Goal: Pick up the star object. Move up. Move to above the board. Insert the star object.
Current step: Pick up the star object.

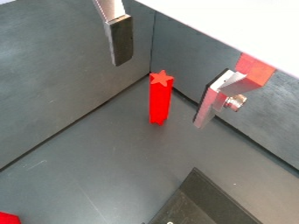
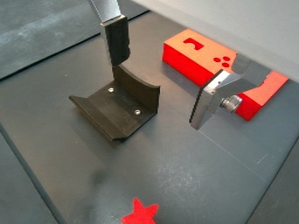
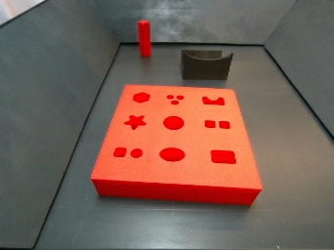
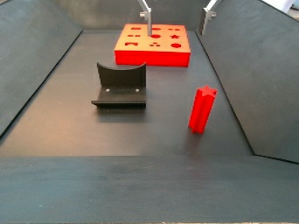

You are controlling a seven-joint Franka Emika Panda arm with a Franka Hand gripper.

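The star object (image 1: 160, 98) is a slim red peg with a star-shaped top. It stands upright on the dark floor, free of the gripper, and shows in both side views (image 3: 145, 37) (image 4: 204, 109). The board (image 3: 177, 137) is a large flat red block with cut-out holes, lying apart from the peg, and it also shows in a side view (image 4: 152, 44) and a wrist view (image 2: 198, 57). My gripper (image 1: 160, 93) hangs high above the floor, open and empty. Its fingers (image 4: 145, 10) show at the upper edge of a side view, over the board's end.
A dark grey U-shaped holder (image 3: 205, 63) stands on the floor near the peg and the board, and it also shows in a side view (image 4: 121, 87) and a wrist view (image 2: 117, 109). Grey walls (image 3: 78, 59) enclose the floor on the sides.
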